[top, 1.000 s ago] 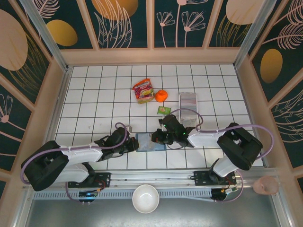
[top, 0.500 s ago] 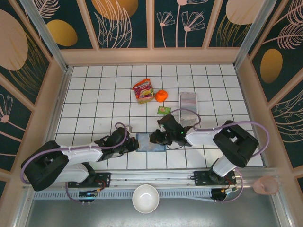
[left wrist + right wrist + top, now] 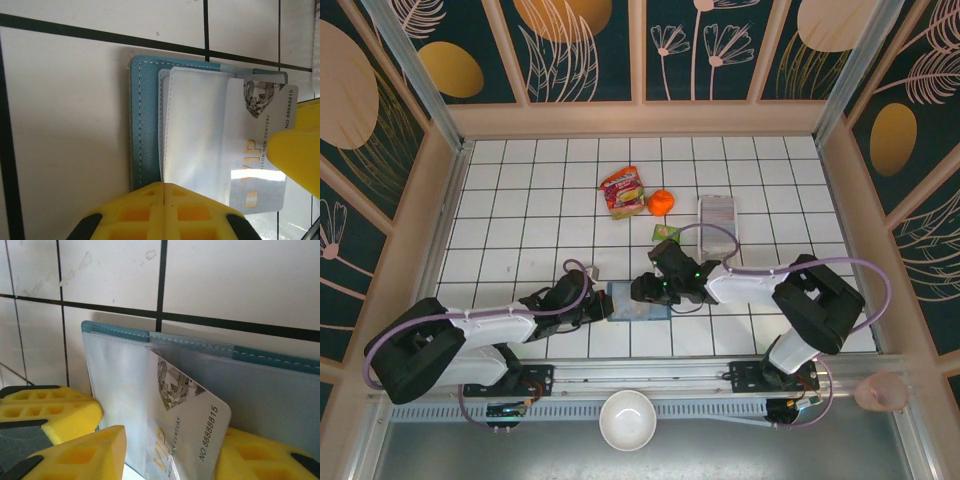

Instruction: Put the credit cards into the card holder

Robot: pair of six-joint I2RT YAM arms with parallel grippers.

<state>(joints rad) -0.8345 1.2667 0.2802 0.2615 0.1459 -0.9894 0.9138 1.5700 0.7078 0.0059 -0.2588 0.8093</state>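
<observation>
Teal folding card holder (image 3: 638, 301) is lying unfolded on the white tiled table (image 3: 520, 220). Left gripper (image 3: 164, 187) is keeping its fingers pressed together at the holder's edge. Right gripper (image 3: 170, 452) is holding its fingers spread apart, straddling the white VIP card (image 3: 260, 170), which is sitting half-tucked in a pocket.

The desk (image 3: 520, 220) is being lit brightly and evenly from above, soft shadows are being cast, and the close yellow fingers (image 3: 130, 212) are being rendered blurred.
</observation>
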